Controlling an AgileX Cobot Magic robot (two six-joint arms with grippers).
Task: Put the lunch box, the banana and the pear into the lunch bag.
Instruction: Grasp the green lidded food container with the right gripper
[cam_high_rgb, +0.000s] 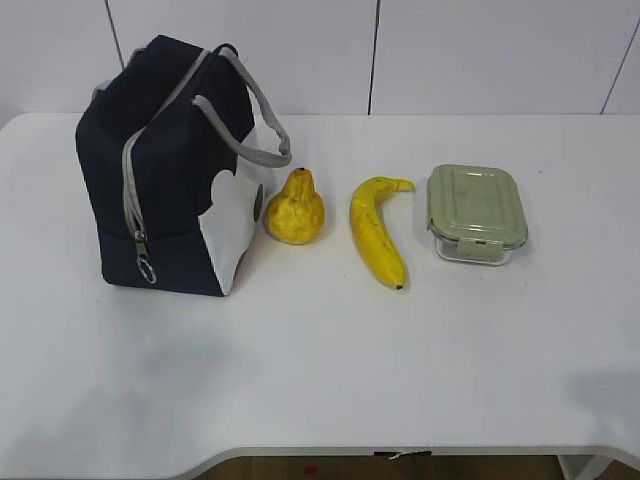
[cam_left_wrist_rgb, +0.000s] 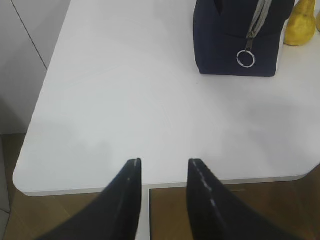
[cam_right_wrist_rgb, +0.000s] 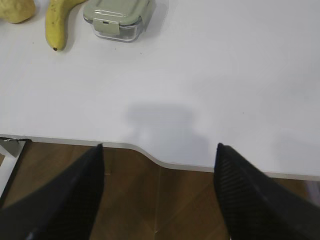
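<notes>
The navy lunch bag (cam_high_rgb: 170, 165) stands at the left of the white table, its grey zipper closed with a ring pull (cam_left_wrist_rgb: 245, 58). The yellow pear (cam_high_rgb: 295, 208) sits right beside it, then the banana (cam_high_rgb: 377, 232), then the lunch box (cam_high_rgb: 476, 212) with its sage-green lid. My left gripper (cam_left_wrist_rgb: 164, 162) is open and empty over the table's near left edge, well short of the bag (cam_left_wrist_rgb: 235, 37). My right gripper (cam_right_wrist_rgb: 159, 146) is wide open and empty over the near edge, far from the lunch box (cam_right_wrist_rgb: 119, 17) and banana (cam_right_wrist_rgb: 57, 22). Neither gripper shows in the exterior view.
The table's front edge (cam_high_rgb: 320, 452) has a curved cut-out (cam_right_wrist_rgb: 160, 162) below my right gripper. Brown floor lies beyond the edge. A white panelled wall (cam_high_rgb: 400, 50) runs behind the table.
</notes>
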